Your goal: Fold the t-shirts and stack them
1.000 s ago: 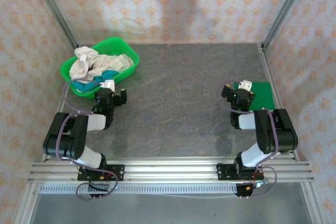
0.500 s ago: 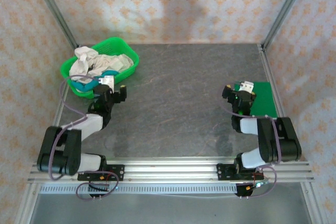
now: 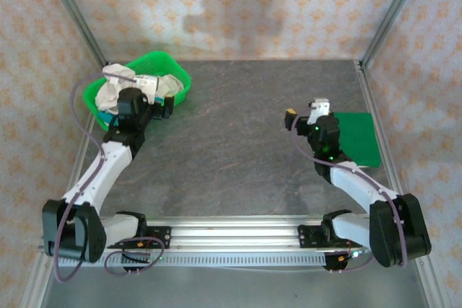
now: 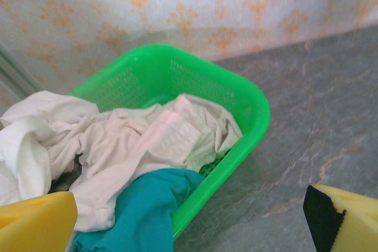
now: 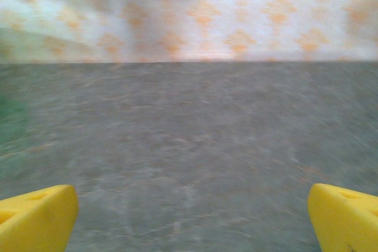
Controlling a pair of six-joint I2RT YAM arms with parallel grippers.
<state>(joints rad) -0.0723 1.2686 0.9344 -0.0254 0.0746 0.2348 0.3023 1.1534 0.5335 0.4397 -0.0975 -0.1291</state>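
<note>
The t-shirts lie crumpled in a green basket (image 3: 180, 77) at the far left. Cream ones (image 4: 130, 140) are piled on top, and a teal one (image 4: 142, 210) hangs at the near rim (image 4: 254, 107). In the top view the cream shirts (image 3: 114, 83) poke out behind my left arm. My left gripper (image 3: 157, 104) hovers open at the basket's near right side, its yellow fingertips (image 4: 35, 222) wide apart with nothing between them. My right gripper (image 3: 304, 112) is open over bare table, left of the green mat (image 3: 359, 137), and its yellow fingertips (image 5: 345, 216) are spread and empty.
The dark stone tabletop (image 3: 238, 135) runs between the basket and the mat. Metal frame posts (image 3: 72, 12) and patterned walls close in the back and sides. A rail (image 3: 231, 232) runs along the near edge.
My left arm has stretched out and carried its gripper farther up to the basket. My right gripper has swung left off the mat over the table. Both stayed open.
</note>
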